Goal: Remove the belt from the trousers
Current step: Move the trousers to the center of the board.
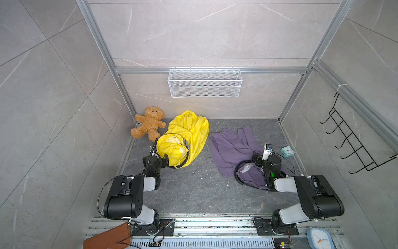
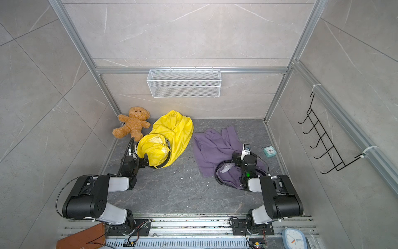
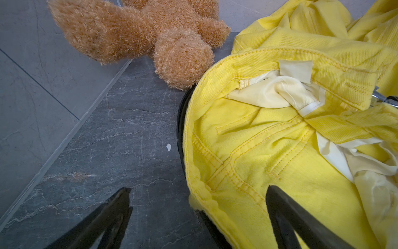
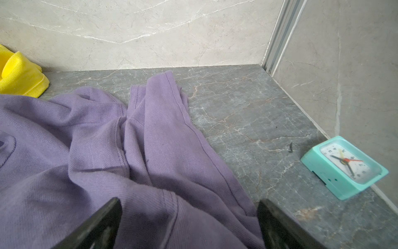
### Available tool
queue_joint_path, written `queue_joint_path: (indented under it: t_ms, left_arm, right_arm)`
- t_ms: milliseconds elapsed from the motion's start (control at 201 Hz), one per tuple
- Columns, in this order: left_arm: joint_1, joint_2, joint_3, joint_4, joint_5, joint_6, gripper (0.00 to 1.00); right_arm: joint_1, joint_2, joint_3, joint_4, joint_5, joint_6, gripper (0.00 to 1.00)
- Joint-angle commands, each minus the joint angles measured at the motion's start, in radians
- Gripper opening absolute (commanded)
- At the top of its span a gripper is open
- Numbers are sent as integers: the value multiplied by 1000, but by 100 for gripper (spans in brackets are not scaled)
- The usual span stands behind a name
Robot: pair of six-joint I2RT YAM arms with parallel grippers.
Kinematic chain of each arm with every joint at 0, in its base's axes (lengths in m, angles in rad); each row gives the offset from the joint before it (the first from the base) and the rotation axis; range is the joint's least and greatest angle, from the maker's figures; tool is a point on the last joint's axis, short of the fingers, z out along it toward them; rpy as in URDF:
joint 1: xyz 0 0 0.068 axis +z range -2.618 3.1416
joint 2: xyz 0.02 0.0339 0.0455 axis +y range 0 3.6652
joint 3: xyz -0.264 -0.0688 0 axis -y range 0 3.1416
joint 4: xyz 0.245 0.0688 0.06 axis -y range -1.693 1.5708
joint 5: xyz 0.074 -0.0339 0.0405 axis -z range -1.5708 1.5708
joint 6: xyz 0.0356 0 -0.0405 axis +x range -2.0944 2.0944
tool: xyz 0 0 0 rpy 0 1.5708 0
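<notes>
Yellow trousers (image 1: 189, 131) (image 3: 280, 151) lie crumpled at the back left, with a black belt (image 1: 183, 163) (image 3: 179, 120) round the waistband. My left gripper (image 1: 164, 160) (image 3: 198, 207) is open and straddles the waistband's near edge, one finger over the floor and one over the fabric. Purple trousers (image 1: 228, 148) (image 4: 150, 140) lie to the right, a second black belt (image 1: 237, 172) looping round their waist. My right gripper (image 1: 257, 159) (image 4: 189, 215) hangs open just above the purple cloth, holding nothing.
A brown teddy bear (image 1: 149, 125) (image 3: 150, 32) sits in the back left corner beside the yellow trousers. A teal clock (image 1: 287, 151) (image 4: 344, 168) lies by the right wall. A white wire basket (image 1: 204, 83) hangs on the back wall and a black hook rack (image 1: 349, 142) on the right.
</notes>
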Motion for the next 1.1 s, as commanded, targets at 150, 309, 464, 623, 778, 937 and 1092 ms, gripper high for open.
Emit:
queue_joint_path:
  t_ms: [150,309,464,623,778,937,1092]
  left_arm:
    - [-31,-174,207,-457,-79,-10,98]
    - [-149,-248,416,-852,-85,-72,96]
    - [-231,-232,525,-1099,38,-250,94]
    - [-241,-133,572,-1163,199,-402,88]
    - [-266,22,679,-1219,299,-397,87]
    - [-334,201,797,-1338,336,-336,86]
    - [-408,316,839,-1406,385,-334,83]
  right_arm:
    - [13,-215,183,-446,3,-5,100]
    - [64,-350,369,-782,1,10,100]
    - [149,-347,511,-1008,-44,51,100]
    - [264,-328,582,-1123,-60,96,100]
    - [372,-294,648,-1213,-44,122,100]
    - [456,-259,700,-1280,-1,133,100]
    - [503,-238,721,-1296,31,157,100]
